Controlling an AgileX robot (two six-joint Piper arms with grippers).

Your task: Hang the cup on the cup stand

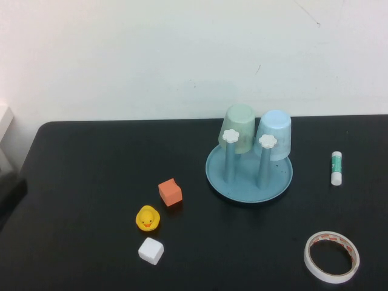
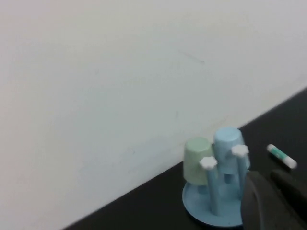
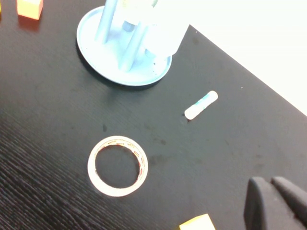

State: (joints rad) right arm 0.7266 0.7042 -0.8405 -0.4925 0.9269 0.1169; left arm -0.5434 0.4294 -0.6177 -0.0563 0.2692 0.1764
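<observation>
A: Cup (image 1: 274,132) first: where is it?
B: Upside down over a back post of the stand (image 1: 249,175), on the right side as the high view shows it. It leans a little, its rim above the dish.
A: And beside it?
B: A green cup (image 1: 239,127), also upside down on the neighbouring back post. The two touch or nearly touch; I cannot tell which. Two front posts stand bare, each topped with a white flower cap.
A: What else is on the tabletop (image 1: 91,182)?
B: To the right of the stand, well apart, a glue stick (image 1: 336,168) lies flat. Nearer the robot on that side lies a tape roll (image 1: 331,256), flat with its hole up. Left of the stand sits an orange cube (image 1: 170,192), then a yellow duck (image 1: 147,218) just in front of it, then a white cube (image 1: 151,250) in front of the duck. None of the three touch.
A: The arms?
B: Only a blurred bit of the left one shows in the high view, at the left edge. The left tool (image 2: 274,194) appears at the edge of its own wrist view, raised, facing the wall and the stand, its fingers closed together and holding nothing. The right tool (image 3: 276,201) is above the tabletop near the tape roll, also closed and empty. A yellow block corner (image 3: 197,223) shows close to it in that wrist view.
</observation>
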